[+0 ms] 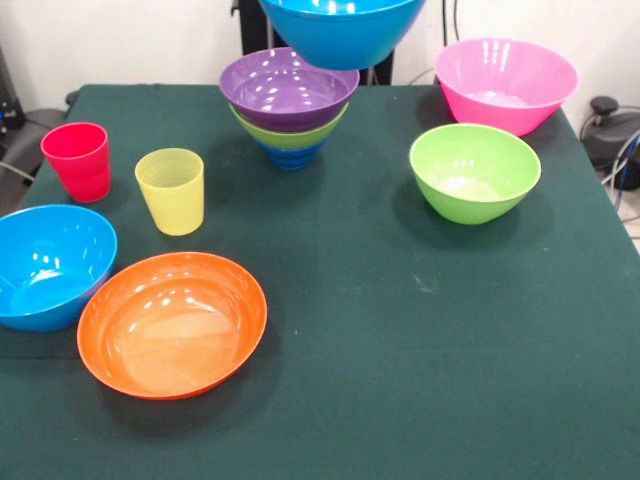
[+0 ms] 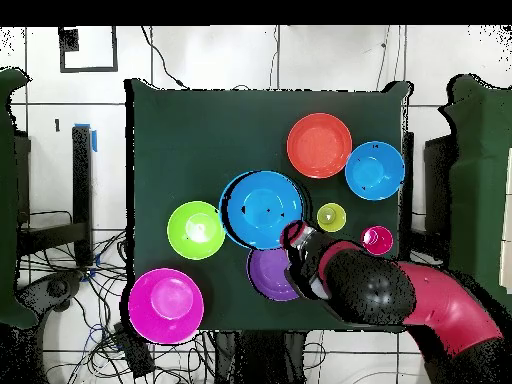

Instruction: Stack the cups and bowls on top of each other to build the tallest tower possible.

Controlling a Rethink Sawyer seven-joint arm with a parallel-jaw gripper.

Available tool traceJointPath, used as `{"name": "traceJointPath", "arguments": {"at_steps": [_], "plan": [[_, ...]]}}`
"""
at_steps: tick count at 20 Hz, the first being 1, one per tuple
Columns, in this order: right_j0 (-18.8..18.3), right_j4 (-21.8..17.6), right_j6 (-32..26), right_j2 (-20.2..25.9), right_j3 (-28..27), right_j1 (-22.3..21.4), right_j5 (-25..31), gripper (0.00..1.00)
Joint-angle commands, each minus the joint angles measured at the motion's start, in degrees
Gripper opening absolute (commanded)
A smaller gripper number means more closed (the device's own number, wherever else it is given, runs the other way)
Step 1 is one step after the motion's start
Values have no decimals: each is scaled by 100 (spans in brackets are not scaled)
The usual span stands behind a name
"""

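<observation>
The light blue bowl (image 1: 342,30), evidently clenched at its rim by the claw (image 2: 297,238), should be centred over the purple bowl (image 1: 288,88), at its 6 o'clock, before lowering

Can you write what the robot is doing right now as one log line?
gripper: holds light blue bowl by rim | bowl: lifted, near pile | pile top: purple bowl | not yet placed

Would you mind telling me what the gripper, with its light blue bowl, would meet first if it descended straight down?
Probably the purple bowl topping the tower; the held light blue bowl hangs mostly to the front of it, though depth is uncertain.
</observation>
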Motion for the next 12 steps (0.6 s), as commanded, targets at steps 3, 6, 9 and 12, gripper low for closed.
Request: {"name": "traceJointPath", "arguments": {"at_steps": [3,6,9,12], "plan": [[-207,-666,-685,437,489,341,-217,0],[-289,-765,-655,515,506,363,-219,0],[-332,-782,-582,601,539,298,-184,0],[-307,-826,-495,606,566,279,-219,0]]}}
